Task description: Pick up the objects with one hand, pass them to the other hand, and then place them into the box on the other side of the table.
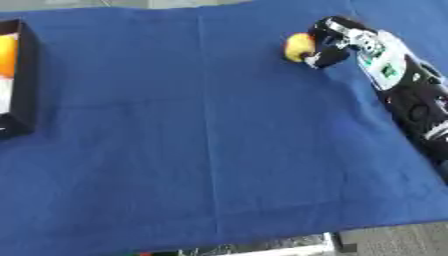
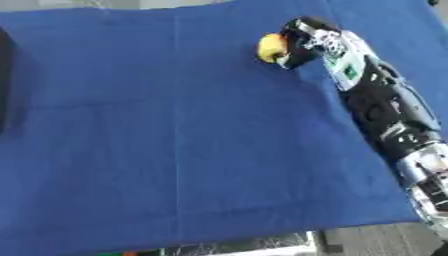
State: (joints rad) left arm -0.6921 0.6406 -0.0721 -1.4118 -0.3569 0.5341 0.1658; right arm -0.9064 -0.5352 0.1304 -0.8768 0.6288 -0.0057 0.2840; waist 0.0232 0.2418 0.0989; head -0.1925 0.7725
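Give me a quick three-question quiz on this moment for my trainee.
1. True or false: the right hand has its fingers curled round the yellow fruit.
2. Where is the box? A) left edge of the table B) right edge C) beside the fruit
3. Fill in: the cloth covering the table is ____.

Key: 1 true; 2 A; 3 blue. The left hand shows in neither view.
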